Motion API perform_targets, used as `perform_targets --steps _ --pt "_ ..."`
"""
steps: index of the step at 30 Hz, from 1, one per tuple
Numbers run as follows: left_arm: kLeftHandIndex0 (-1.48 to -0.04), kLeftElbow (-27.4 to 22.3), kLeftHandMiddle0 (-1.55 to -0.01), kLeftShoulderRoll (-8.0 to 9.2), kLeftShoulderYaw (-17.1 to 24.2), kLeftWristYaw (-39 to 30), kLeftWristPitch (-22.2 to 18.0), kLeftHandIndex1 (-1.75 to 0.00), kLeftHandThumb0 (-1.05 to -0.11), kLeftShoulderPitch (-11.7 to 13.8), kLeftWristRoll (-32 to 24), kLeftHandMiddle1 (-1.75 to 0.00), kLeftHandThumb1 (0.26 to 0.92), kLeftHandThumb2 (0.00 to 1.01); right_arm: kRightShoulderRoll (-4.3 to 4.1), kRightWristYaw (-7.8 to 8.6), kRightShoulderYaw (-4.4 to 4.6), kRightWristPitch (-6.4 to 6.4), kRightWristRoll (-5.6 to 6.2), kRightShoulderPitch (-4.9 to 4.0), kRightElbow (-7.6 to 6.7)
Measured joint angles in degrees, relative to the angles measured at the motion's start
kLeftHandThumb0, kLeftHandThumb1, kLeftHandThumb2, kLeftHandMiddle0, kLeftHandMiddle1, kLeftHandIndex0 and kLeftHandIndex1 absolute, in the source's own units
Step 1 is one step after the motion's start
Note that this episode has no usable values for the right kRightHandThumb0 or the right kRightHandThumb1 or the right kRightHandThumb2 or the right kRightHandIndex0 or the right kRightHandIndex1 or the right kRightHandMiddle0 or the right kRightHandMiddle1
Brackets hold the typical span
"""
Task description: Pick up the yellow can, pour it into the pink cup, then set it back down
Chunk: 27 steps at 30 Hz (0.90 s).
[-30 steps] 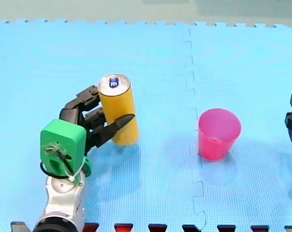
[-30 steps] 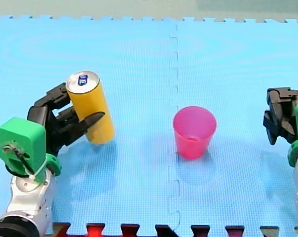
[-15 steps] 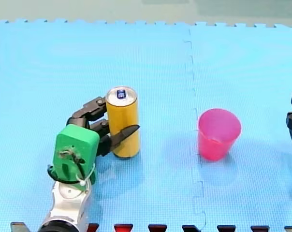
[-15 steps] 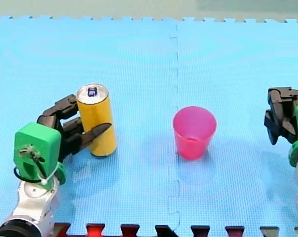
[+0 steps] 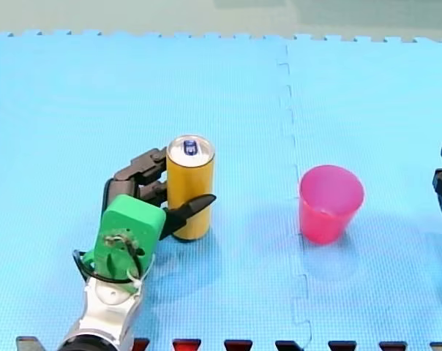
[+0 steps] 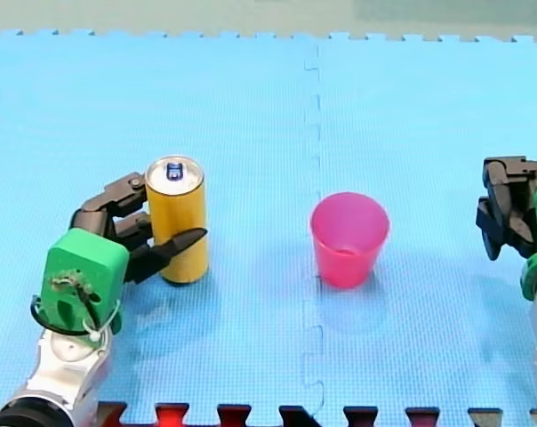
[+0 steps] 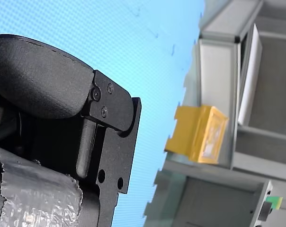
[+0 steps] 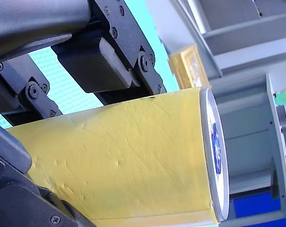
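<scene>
Swung upright from its earlier lean and shifted toward the pink plastic cup [image 5: 331, 203], though well apart from it: tall yellow metal can [image 5: 189, 189], standing on the blue foam surface [image 5: 243, 88]. Could topple if let go unevenly or clipped by the thumb on withdrawal. Held in the left hand [image 5: 149, 191], fingers behind, thumb across the front; right hand [image 6: 508, 213] at the surface's right edge.

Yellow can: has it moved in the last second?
Yes. In the left hand, the yellow can tipped upright and dropped toward the mat's near edge, slightly closer to the pink cup; right hand is far right.
</scene>
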Motion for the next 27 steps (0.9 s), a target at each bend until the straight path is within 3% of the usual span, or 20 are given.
perform_targets --steps 16,27 --pt "-1.2 0.0 -1.31 0.42 -2.2 2.8 -2.3 0.0 -0.389 0.9 2.7 0.0 0.805 0.0 -0.01 0.81 -0.39 0.01 0.76 -0.13 -0.12" --pt "-1.21 -0.3 -1.3 0.46 -0.6 -2.6 -3.6 -0.01 -0.405 2.6 -1.4 0.0 0.797 0.0 -0.38 1.55 -0.55 0.02 0.78 -0.23 0.11"
